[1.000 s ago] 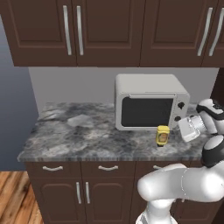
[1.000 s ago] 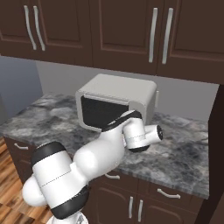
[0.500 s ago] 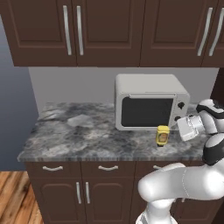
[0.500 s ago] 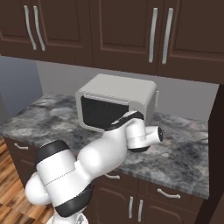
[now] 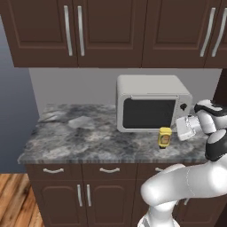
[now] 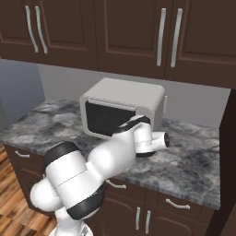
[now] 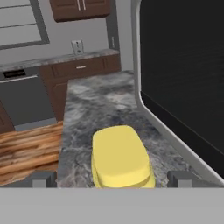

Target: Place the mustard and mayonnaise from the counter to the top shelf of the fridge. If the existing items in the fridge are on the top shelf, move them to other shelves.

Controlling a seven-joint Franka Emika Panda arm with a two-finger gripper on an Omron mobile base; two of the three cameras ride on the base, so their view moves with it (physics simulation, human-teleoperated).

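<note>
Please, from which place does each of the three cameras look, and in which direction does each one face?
Left base view: behind the arm to its left, facing the counter, microwave and mustard; the white arm rises lower right.
Right base view: behind the arm to its right, facing the same counter and microwave; the arm rises lower left.
Hand view: on the hand, looking along the open end effector at the mustard between its fingertips.
Shared: both base views show the microwave on the counter.

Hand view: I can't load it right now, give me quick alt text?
The mustard's yellow bottle sits dead ahead between the open gripper's fingertips, standing on the counter. The microwave's dark door rises close on the right.
</note>
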